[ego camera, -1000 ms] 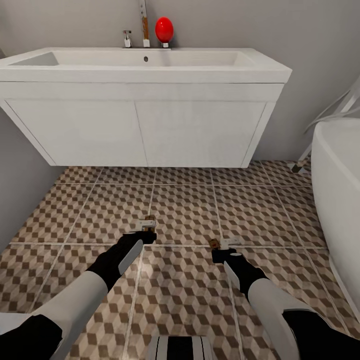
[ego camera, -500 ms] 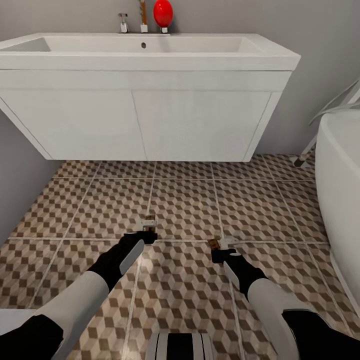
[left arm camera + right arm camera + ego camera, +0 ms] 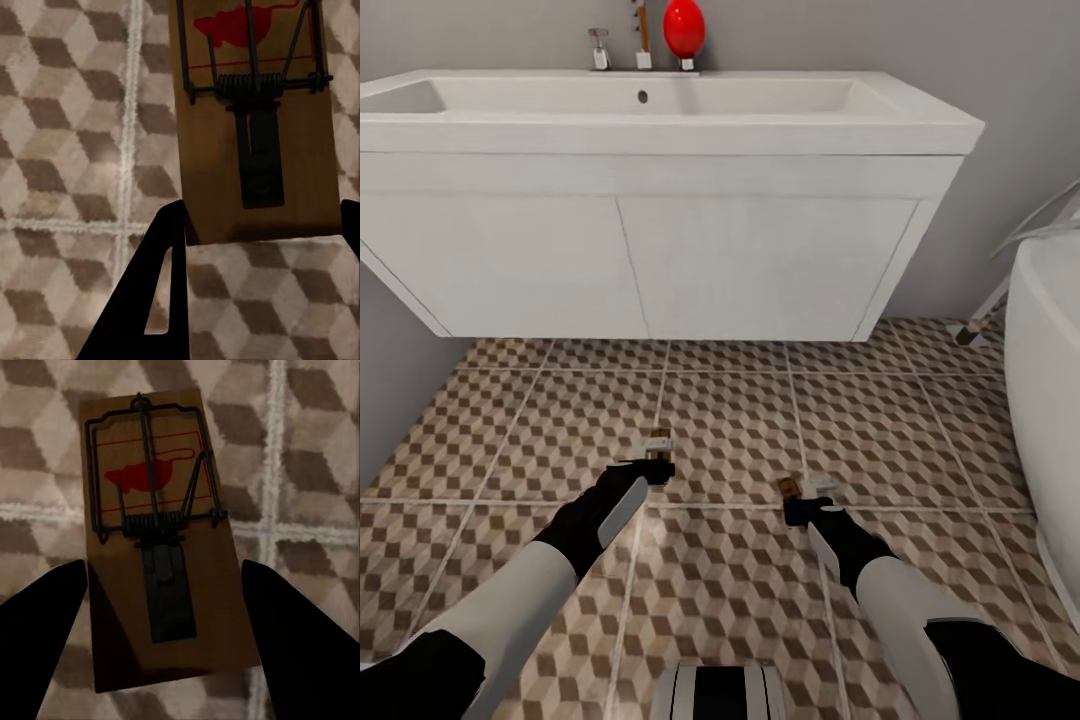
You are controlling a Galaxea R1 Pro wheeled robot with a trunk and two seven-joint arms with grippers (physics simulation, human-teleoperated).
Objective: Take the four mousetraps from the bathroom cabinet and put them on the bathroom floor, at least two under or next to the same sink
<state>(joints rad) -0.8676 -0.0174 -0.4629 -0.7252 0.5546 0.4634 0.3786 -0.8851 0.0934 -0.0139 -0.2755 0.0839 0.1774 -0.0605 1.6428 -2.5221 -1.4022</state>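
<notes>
Left gripper [image 3: 653, 462] & right gripper [image 3: 807, 497] each carry a mousetrap, low over the bathroom floor [image 3: 730, 420] in front of the sink [image 3: 660, 180].

Left mousetrap [image 3: 255, 120] sits clamped between the black fingers [image 3: 150, 300], board poking out past the tips; right mousetrap [image 3: 157, 547] likewise pinched between the right fingers [image 3: 37, 630]. Both hang above the tiles on the near side of the sink, left one closer to it. To do the drop well, I'd judge: reach further toward the sink so both traps land under or right next to it, go down until the boards nearly touch the tile, then let go flat so they don't flip, and keep clear of the tub [image 3: 1050, 380] on the right.
</notes>
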